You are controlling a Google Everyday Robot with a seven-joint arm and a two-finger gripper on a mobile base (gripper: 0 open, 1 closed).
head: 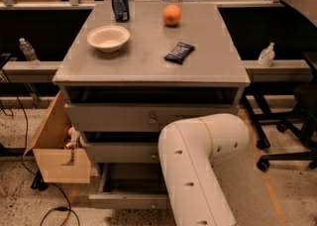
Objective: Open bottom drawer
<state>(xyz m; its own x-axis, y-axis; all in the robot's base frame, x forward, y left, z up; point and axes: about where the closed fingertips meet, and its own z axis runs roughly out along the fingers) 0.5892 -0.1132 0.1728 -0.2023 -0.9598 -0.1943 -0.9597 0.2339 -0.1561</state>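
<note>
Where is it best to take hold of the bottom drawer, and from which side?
Probably the front panel's top edge on the bottom drawer, from above: it stands partly out, leaving that edge exposed. The arm hides its centre; the gripper is not in view.
</note>
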